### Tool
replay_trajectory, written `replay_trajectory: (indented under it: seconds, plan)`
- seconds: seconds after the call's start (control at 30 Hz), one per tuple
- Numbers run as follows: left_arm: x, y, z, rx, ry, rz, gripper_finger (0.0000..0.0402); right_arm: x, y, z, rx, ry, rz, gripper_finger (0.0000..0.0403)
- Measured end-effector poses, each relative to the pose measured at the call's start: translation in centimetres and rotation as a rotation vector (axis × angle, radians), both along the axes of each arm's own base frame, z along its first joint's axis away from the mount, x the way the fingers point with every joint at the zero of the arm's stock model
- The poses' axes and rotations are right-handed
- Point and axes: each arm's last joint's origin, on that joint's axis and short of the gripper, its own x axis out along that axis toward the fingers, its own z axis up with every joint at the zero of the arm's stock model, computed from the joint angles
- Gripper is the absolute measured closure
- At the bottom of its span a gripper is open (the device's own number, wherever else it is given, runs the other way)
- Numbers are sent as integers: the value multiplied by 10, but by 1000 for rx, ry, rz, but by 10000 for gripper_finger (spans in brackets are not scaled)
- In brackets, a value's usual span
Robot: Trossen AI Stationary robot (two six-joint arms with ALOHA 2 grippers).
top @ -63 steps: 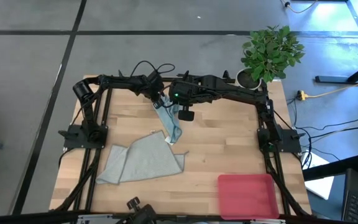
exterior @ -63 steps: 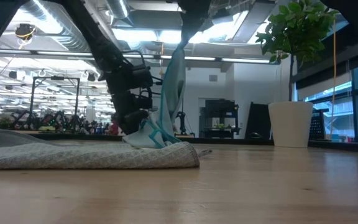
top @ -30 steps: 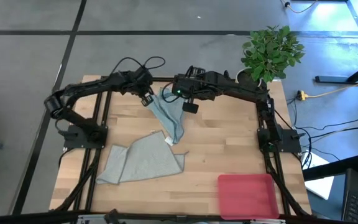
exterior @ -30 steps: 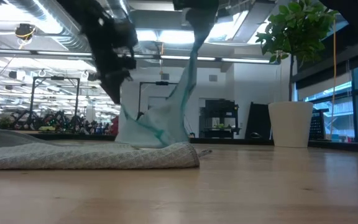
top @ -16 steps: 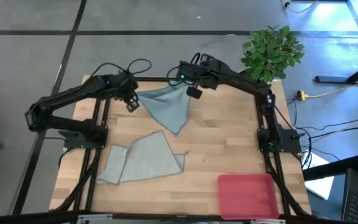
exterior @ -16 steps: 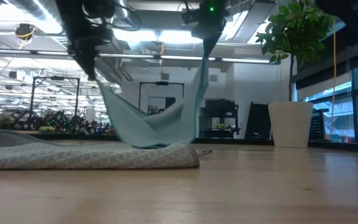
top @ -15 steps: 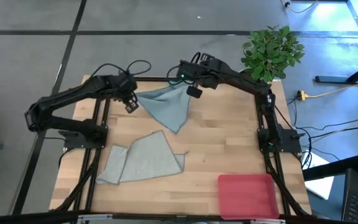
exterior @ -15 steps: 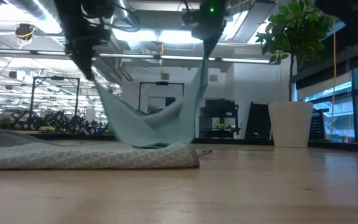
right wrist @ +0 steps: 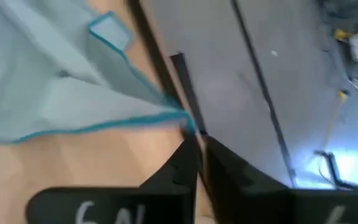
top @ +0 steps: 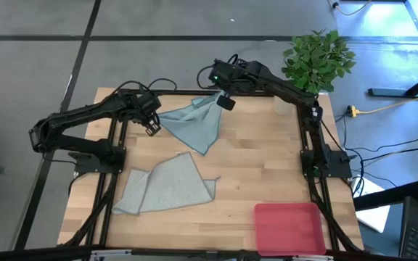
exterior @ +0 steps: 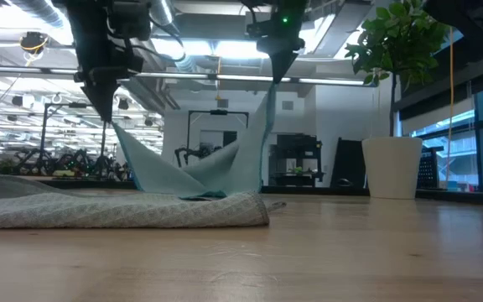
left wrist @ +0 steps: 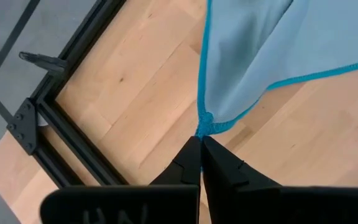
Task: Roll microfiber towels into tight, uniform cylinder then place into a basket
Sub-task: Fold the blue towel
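The light teal-blue towel point(top: 194, 125) hangs spread between my two grippers over the table's far middle. My left gripper point(top: 153, 125) is shut on one corner, my right gripper point(top: 220, 100) is just opening on another. The towel's low point touches the table beside the grey-green towel point(top: 165, 187), which lies flat and partly folded at the near left. The pink basket point(top: 289, 228) sits flat at the near right. My left gripper pinches a corner of the teal towel point(left wrist: 204, 123) between its fingertips, coming from above. The cloth spreads away from the corner, sagging toward the table. My right gripper, just opening, has another corner of the teal towel point(right wrist: 184, 118) at its fingertips, from above. The cloth hangs down and sideways from it toward the left gripper, its lower edge point(exterior: 199, 195) resting near the table.
A potted plant point(top: 314, 61) stands at the far right corner. Black frame rails point(top: 115, 156) run along the table's left, right and far sides. Bare wood lies between the grey-green towel and the basket.
My left gripper has carried its corner toward the table's left edge and my right gripper has moved toward the far edge, only the left rising. The teal towel, bunched and hanging narrow before, has spread out wide between them.
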Motion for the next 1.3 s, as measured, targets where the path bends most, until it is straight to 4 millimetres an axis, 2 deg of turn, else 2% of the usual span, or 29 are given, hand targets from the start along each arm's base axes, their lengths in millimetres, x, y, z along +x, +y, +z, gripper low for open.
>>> replay_trajectory:
  seconds: [0.07, 0.27, 0.4, 0.57, 0.7, 0.8, 1.0, 1.13, 1.3]
  plan:
    - [0, 0, -1, -1, 2, 0, 401, 1, 1, 0, 5, 20, 54, 352]
    - [0, 0, -1, 0, 0, 0, 401, 5, 6, 1, 10, -1, 76, 291]
    - [0, 0, -1, 0, 0, 0, 401, 9, 17, -1, 161, -56, 179, 263]
    - [0, 0, -1, 0, 1, 0, 401, 21, 48, -4, 446, -127, 469, 255]
    - [0, 0, -1, 0, 1, -1, 401, 34, 85, -15, 513, -119, 643, 254]
    - [0, 0, -1, 0, 2, -2, 401, 41, 113, -30, 526, -69, 730, 254]
    - [0, 0, -1, -1, 3, -3, 401, 55, 157, -80, 487, 5, 799, 254]
    - [0, 0, -1, -1, 8, -7, 401, 59, 171, -116, 368, 36, 767, 254]
    - [0, 0, -1, -3, 11, -21, 401, 65, 175, -151, 275, -32, 729, 254]
